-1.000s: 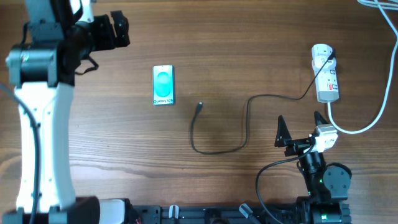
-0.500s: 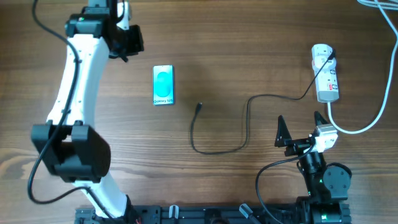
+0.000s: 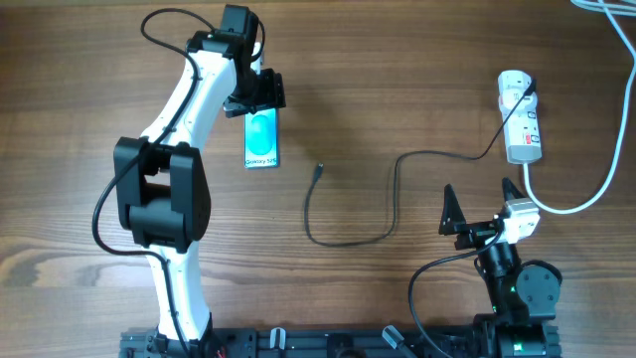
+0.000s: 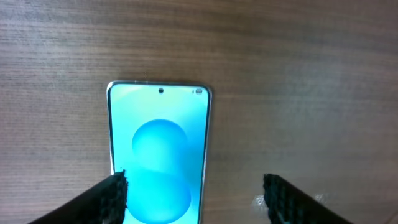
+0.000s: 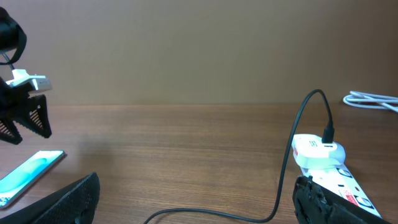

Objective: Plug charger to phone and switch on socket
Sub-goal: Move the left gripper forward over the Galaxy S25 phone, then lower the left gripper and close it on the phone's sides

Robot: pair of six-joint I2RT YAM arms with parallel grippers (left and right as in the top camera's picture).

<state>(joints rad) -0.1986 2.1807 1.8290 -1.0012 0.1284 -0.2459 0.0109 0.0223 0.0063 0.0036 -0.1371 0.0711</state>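
Observation:
The phone (image 3: 260, 139) lies flat left of centre, teal screen up; it lies low and left of centre in the left wrist view (image 4: 158, 155) and shows at the lower left of the right wrist view (image 5: 28, 172). My left gripper (image 3: 260, 92) is open just above the phone's far end, its fingers (image 4: 194, 198) wide, the left one over the phone's left edge. The charger's black cable (image 3: 393, 194) runs from the socket (image 3: 521, 130) to its plug tip (image 3: 318, 170) on the wood. My right gripper (image 3: 479, 206) is open and empty at the front right, the cable (image 5: 283, 186) beyond its fingers (image 5: 196, 199).
A thick white cord (image 3: 606, 184) loops from the socket to the table's right edge and back corner. The socket (image 5: 326, 158) sits close to the right finger in the right wrist view. Bare wood lies between phone and plug tip.
My left arm has swung from the far left corner rightward and now hovers over the phone's far end. The right arm, cable and phone have not moved.

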